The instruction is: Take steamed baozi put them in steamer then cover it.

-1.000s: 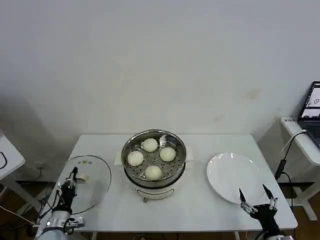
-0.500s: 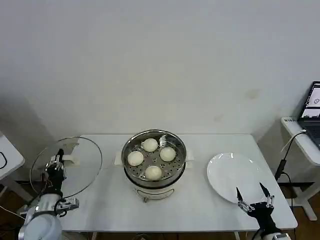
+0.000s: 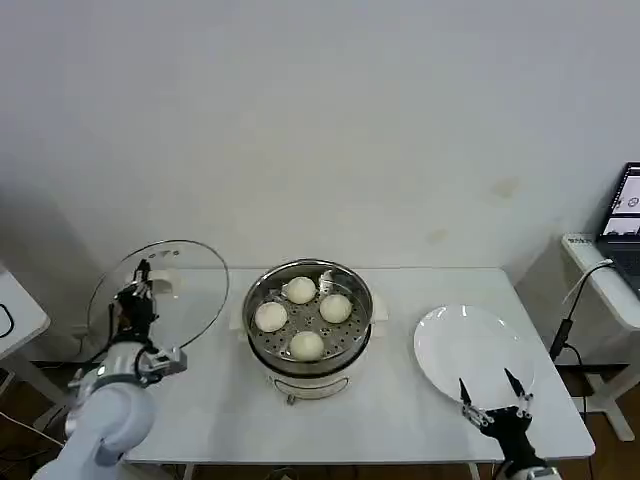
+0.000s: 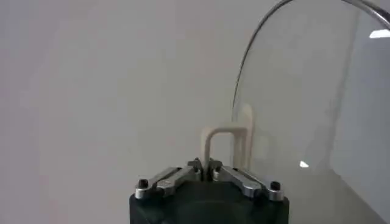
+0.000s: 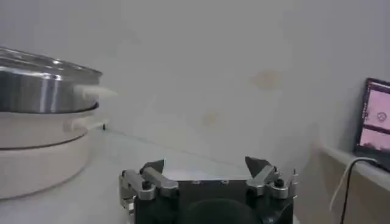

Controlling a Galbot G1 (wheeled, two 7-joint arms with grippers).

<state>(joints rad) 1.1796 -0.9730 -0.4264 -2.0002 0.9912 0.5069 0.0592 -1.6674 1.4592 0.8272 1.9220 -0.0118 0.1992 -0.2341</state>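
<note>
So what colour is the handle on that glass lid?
Cream-white; the lid handle shows best in the left wrist view.

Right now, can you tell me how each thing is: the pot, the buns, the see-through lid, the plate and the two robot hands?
Shiny steel steamer: uncovered, on the table.
Four cream-white steamed baozi: all on the perforated tray inside.
Round glass lid: lifted, tilted, left of the steamer.
Left gripper: shut on the lid's handle.
Flat white plate: bare, right of the steamer.
Right gripper: open, by the plate's near edge.
</note>
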